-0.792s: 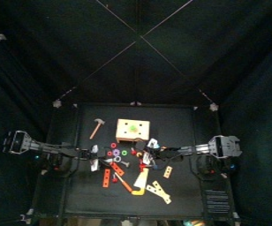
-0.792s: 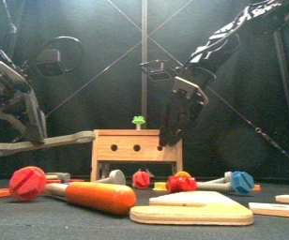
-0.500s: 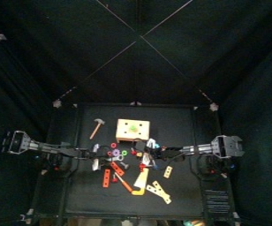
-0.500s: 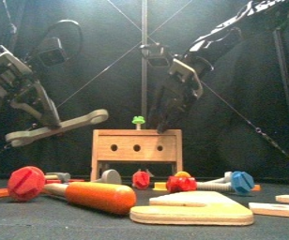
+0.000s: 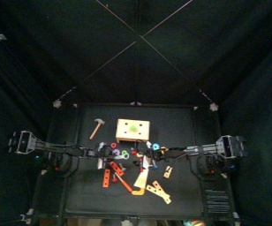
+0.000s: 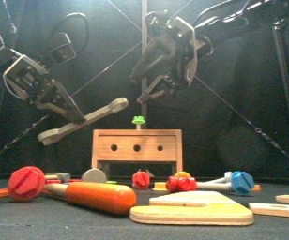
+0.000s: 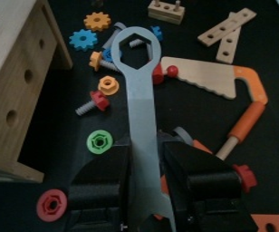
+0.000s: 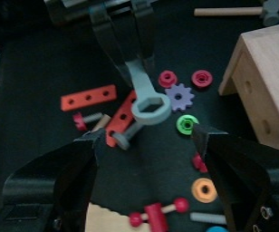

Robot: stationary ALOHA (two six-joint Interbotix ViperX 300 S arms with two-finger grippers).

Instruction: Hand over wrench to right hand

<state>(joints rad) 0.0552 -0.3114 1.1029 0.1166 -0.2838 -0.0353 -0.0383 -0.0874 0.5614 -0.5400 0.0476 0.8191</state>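
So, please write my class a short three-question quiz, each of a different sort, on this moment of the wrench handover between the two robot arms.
1. True or false: the left pincer holds the flat grey wooden wrench in the air.
2. The right pincer is: A) open and empty, B) shut on the wrench, C) shut on a bolt.
3. In the front view, what small green thing sits atop the light wooden box with three holes?

Key: 1 true. 2 A. 3 a green bolt.
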